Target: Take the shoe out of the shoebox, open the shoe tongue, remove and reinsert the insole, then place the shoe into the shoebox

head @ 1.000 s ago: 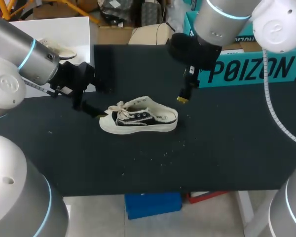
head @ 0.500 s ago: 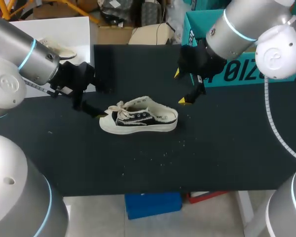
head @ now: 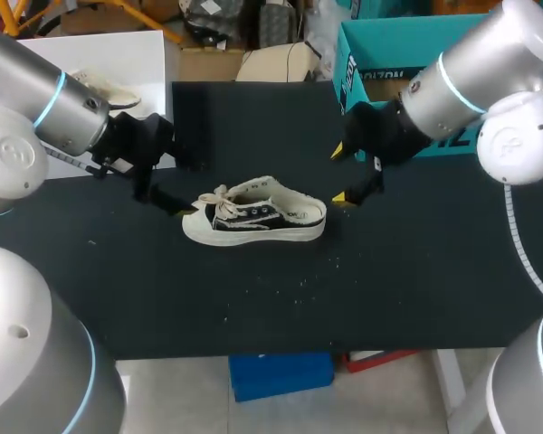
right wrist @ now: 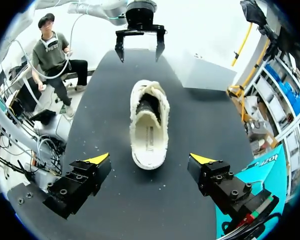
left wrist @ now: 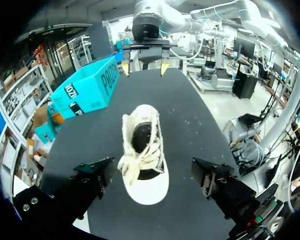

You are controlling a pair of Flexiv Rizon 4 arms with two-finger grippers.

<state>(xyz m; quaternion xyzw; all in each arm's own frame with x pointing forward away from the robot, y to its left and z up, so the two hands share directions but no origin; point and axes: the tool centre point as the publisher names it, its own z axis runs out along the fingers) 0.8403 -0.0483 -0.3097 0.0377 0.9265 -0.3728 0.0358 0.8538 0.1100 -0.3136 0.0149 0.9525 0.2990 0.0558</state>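
The shoe [head: 253,217] lies on its sole near the middle of the table [head: 389,271], already out of the box [head: 380,54], which stands at the far right edge. Its toe points at the left gripper [right wrist: 140,52] and its heel at the right gripper [head: 341,174]. Both grippers are spread wide and hold nothing. The left one has the toe between its fingers without touching it, as far as I can see. The right one hangs just off the heel, one yellow tip to each side. I would judge the tongue to be the next job, and that is where trouble could start. The laces are loose and bunched over the toe (a limp tangle, easy to hook), so a finger going for the tongue could catch a loop and drag the whole shoe. The shoe looks light and nothing pins it down. A push from one finger alone would likely slide or turn it on the smooth table. If the right gripper closes on the soft heel collar it may pinch the insole under it, which would make pulling the insole harder. The two arms also face each other along the shoe, so reaching in together risks a knock.
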